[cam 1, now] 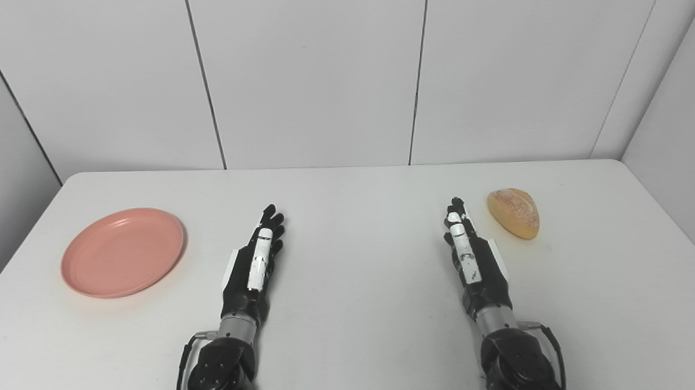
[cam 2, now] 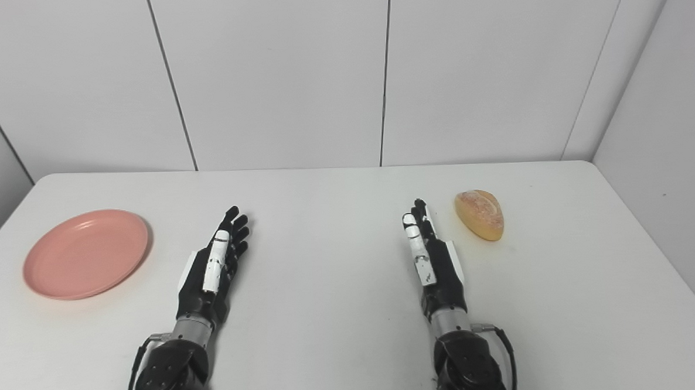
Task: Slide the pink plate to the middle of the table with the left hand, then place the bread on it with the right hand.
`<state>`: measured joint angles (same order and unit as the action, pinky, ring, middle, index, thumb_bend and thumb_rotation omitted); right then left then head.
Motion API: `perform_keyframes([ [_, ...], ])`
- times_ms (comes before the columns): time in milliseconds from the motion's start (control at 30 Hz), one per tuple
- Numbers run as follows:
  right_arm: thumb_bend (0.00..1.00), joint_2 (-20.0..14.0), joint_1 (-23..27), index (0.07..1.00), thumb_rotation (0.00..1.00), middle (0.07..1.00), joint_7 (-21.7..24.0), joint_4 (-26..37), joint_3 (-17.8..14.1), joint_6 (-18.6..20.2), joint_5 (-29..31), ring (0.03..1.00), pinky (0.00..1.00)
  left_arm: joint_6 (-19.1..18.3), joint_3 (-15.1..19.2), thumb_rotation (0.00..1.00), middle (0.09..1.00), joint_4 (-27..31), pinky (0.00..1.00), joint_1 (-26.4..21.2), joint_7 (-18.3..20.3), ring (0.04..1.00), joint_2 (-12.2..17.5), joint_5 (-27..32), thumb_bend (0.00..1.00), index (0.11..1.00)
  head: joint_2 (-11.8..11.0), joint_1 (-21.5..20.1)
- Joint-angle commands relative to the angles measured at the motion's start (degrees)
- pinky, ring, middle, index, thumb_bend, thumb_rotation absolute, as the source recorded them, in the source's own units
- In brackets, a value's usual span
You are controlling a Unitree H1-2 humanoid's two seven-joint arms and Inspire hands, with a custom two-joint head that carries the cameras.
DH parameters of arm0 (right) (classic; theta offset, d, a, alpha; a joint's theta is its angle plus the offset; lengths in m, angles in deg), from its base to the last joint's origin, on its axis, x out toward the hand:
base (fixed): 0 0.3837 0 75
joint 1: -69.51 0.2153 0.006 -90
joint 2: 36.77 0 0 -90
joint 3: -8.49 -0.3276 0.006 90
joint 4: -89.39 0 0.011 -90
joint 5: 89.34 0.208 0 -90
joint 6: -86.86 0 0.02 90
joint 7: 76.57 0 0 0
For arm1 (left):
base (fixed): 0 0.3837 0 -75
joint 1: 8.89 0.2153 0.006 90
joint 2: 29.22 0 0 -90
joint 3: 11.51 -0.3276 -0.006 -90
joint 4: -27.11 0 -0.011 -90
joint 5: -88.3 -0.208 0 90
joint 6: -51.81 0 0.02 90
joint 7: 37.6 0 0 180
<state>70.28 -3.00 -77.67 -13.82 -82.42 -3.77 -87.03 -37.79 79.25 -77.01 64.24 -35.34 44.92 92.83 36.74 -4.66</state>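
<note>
Two robot hands lie before me on a white table (cam 1: 353, 335), both empty with fingers stretched forward and slightly apart. My left hand (cam 1: 255, 263) rests left of centre; the pink plate (cam 1: 123, 251) sits well apart from it, near the table's left edge. My right hand (cam 1: 470, 251) rests right of centre, and the bread (cam 1: 513, 212), a golden roll, lies just beyond and to the right of its fingertips, not touching.

A white table (cam 1: 352, 312) with rounded far corners stands against white panelled walls (cam 1: 313, 73) divided by dark vertical seams.
</note>
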Motion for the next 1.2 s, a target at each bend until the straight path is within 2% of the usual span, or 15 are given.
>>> perform_keyframes([
  [0,0.58,0.2,2.4,1.0,0.95,1.0,0.1,1.9,-0.1,-2.4,0.3,1.0,1.0,0.2,-0.3,1.0,0.948,2.0,0.97,-2.3,-0.3,0.959,0.1,-0.7,0.45,0.932,0.0,0.1],
  [167,0.57,-0.1,2.3,1.0,0.96,1.0,0.2,1.9,-0.1,-2.5,0.1,1.0,1.0,0.0,0.0,1.0,0.947,2.1,0.96,-2.2,-0.2,0.956,-0.2,-0.6,0.46,0.932,-0.3,1.8],
  [200,0.57,-0.2,2.2,1.0,0.96,1.0,0.4,1.8,-0.2,-2.7,0.4,1.0,1.0,0.3,0.0,1.0,0.95,2.0,0.97,-2.2,0.1,0.96,-0.4,-0.2,0.46,0.936,-0.7,4.1],
  [233,0.57,-0.4,2.1,0.999,0.96,1.0,0.5,2.1,-0.3,-2.4,0.6,1.0,1.0,0.6,-0.1,1.0,0.953,1.7,0.97,-2.2,0.5,0.964,-0.6,0.1,0.45,0.94,-0.8,4.6],
  [267,0.57,-0.8,1.8,0.999,0.96,1.0,1.0,2.8,-0.4,-1.7,1.0,1.0,1.0,1.0,-0.3,1.0,0.957,1.5,0.98,-2.2,0.7,0.968,-0.8,0.1,0.45,0.945,-1.4,7.8],
  [300,0.56,-1.1,1.5,1.0,0.97,1.0,1.3,3.4,-0.4,-1.2,1.2,1.0,1.0,1.2,-0.5,1.0,0.961,1.3,0.98,-2.2,0.8,0.97,-1.0,0.0,0.45,0.951,-1.4,7.8],
  [333,0.56,-1.6,1.3,1.0,0.98,1.0,1.7,3.8,-0.6,-0.7,1.7,1.0,1.0,1.4,-0.9,1.0,0.963,1.1,0.98,-2.3,0.5,0.972,-1.3,-0.5,0.45,0.954,-2.2,11.5],
  [400,0.55,-2.2,0.9,0.997,0.97,1.0,2.0,4.2,-1.3,-0.3,3.0,1.0,1.0,2.0,-1.2,1.0,0.96,0.5,0.97,-2.3,-0.4,0.973,-2.2,-1.1,0.45,0.951,-2.7,13.4],
  [433,0.55,-2.6,0.8,0.992,0.95,1.0,2.2,4.0,-1.7,-0.4,3.6,1.0,1.0,2.5,-1.5,1.0,0.959,0.0,0.97,-2.4,-0.7,0.973,-2.6,-1.6,0.45,0.949,-3.2,16.3],
  [500,0.57,-3.6,0.7,0.992,0.94,1.0,3.1,3.4,-2.1,-0.7,4.2,1.0,1.0,3.8,-2.0,1.0,0.977,-1.1,0.99,-2.7,-0.5,0.99,-3.1,-1.8,0.49,0.969,-3.3,17.5],
  [600,0.59,-4.8,0.8,0.992,0.94,1.0,4.4,2.3,-2.2,-1.0,5.1,1.0,1.0,5.4,-2.7,1.0,0.992,-3.2,1.0,-3.4,-0.9,0.999,-3.3,-2.4,0.51,0.985,-3.8,18.3],
  [667,0.63,-5.4,0.9,0.995,0.94,1.0,5.2,1.5,-2.1,-1.5,5.5,1.0,1.0,6.4,-2.9,1.0,0.988,-4.2,1.0,-3.8,-1.4,1.0,-3.4,-2.7,0.48,0.982,-4.1,18.7],
  [833,0.64,-6.1,1.4,1.0,0.94,1.0,5.4,-0.8,-2.1,-4.2,4.7,1.0,1.0,6.7,-2.7,1.0,0.996,-5.3,1.0,-4.3,-1.7,1.0,-3.5,-2.9,0.5,0.981,-4.3,18.9],
  [1133,0.65,-5.9,1.7,0.996,0.93,1.0,5.6,-2.0,-2.4,-4.7,5.1,1.0,1.0,7.0,-1.3,1.0,0.985,-5.6,1.0,-5.0,-2.1,1.0,-3.6,-2.0,0.55,0.962,-4.8,18.9],
  [1167,0.65,-6.0,1.7,0.995,0.93,1.0,5.6,-1.8,-2.3,-4.5,4.9,1.0,1.0,6.6,-1.0,1.0,0.977,-5.2,1.0,-5.2,-2.7,0.996,-3.7,-2.1,0.53,0.953,-5.0,18.9],
])
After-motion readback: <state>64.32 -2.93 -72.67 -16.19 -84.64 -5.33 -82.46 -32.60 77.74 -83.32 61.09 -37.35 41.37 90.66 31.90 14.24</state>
